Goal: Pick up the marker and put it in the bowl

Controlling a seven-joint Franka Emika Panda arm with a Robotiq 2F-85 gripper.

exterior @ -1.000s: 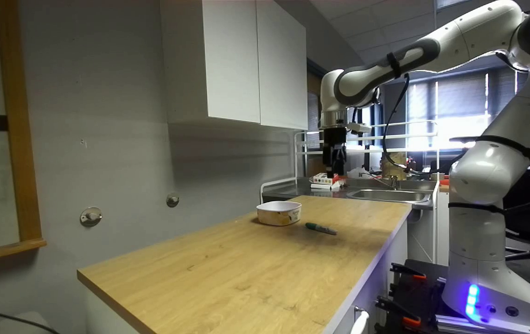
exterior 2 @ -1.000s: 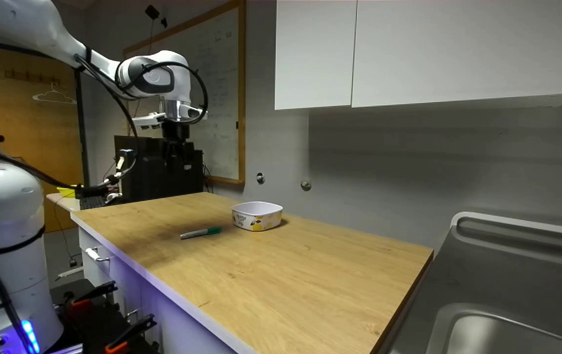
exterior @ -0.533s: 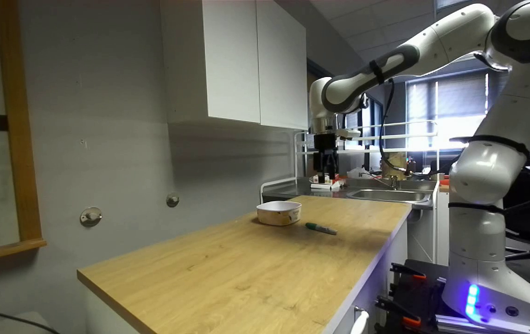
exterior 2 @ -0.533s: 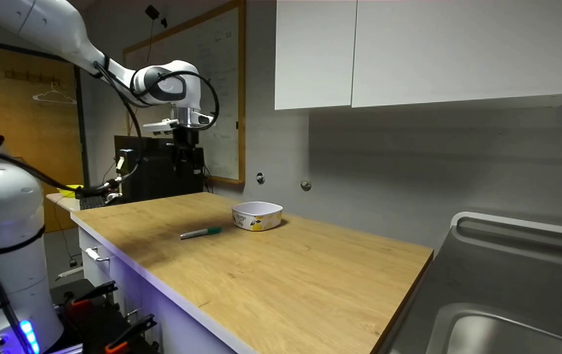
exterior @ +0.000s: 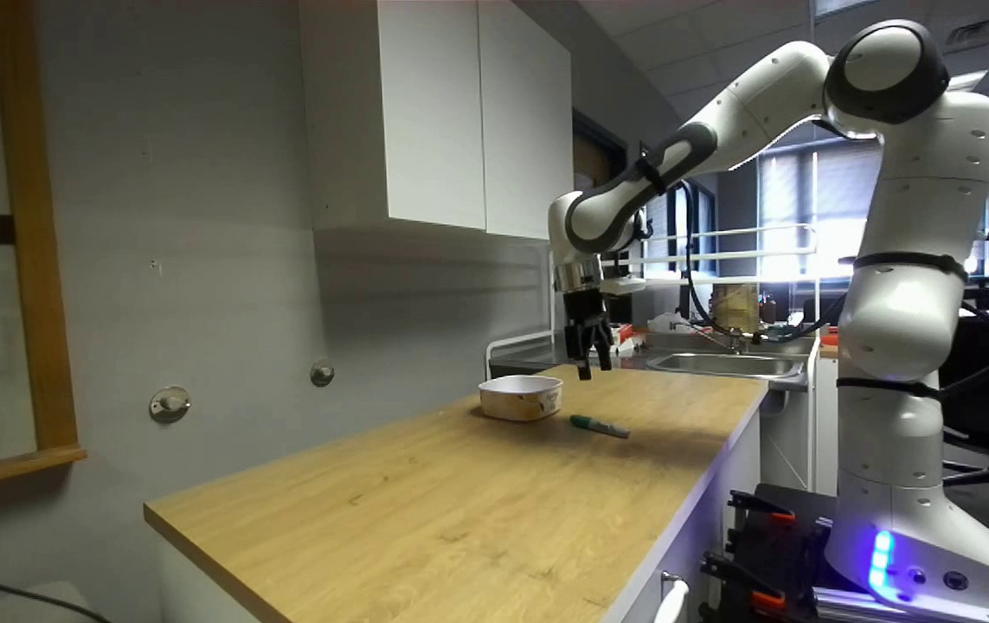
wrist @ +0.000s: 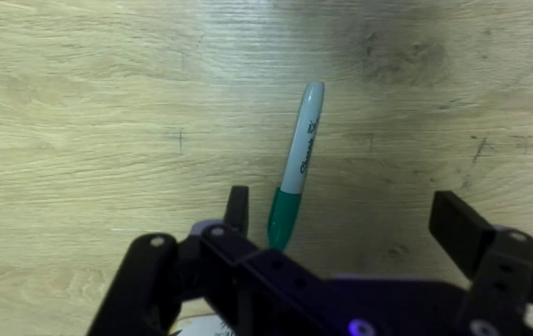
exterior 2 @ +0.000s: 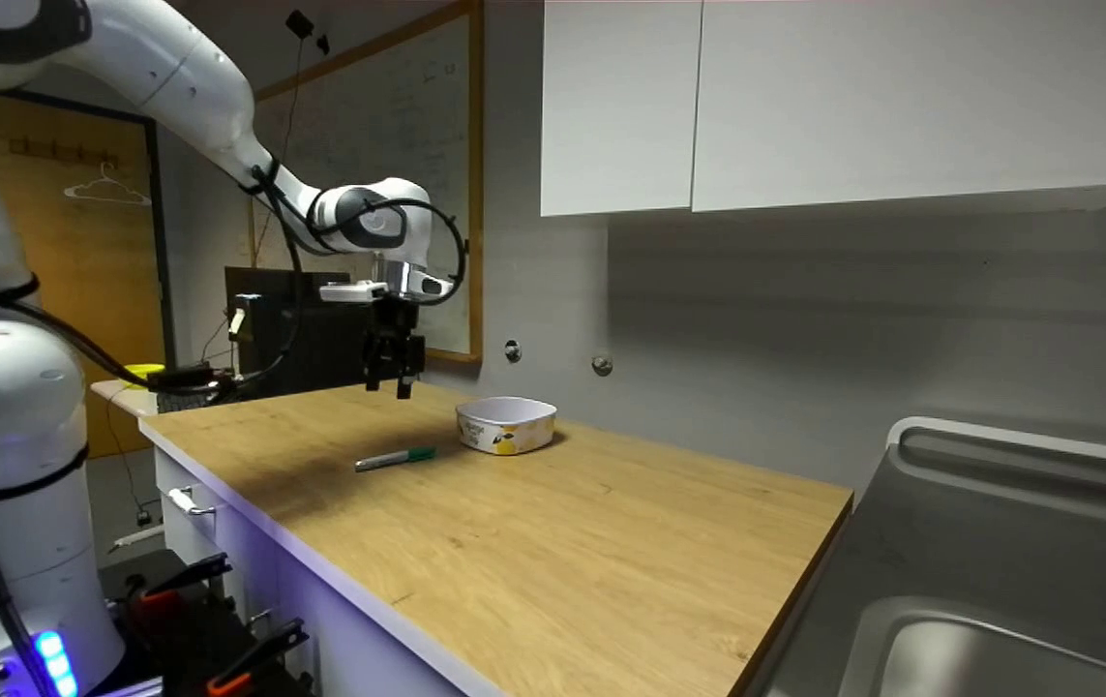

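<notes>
The marker [exterior: 600, 427] is grey with a green cap and lies flat on the wooden counter, its cap end towards the bowl. It also shows in an exterior view [exterior 2: 396, 459] and in the wrist view [wrist: 300, 149]. The bowl [exterior 2: 506, 436] is white with a lemon pattern and rounded-square, standing upright beside the marker; it also shows in an exterior view [exterior: 520, 404]. In the wrist view only a bit of the bowl [wrist: 203, 325] shows at the bottom edge. My gripper [exterior: 594, 371] is open and empty, pointing down above the counter, higher than the marker. In the wrist view the marker's cap lies between the fingertips [wrist: 341, 198], nearer the left one.
The wooden counter [exterior 2: 591, 542] carries the marker and bowl. White wall cabinets [exterior: 477, 121] hang above the back wall. A metal sink [exterior: 723, 364] adjoins one end of the counter, with small boxes and a wire rack near it.
My arm has come down towards the counter and moved out over it, and the gripper now tilts slightly. The marker and bowl have not moved.
</notes>
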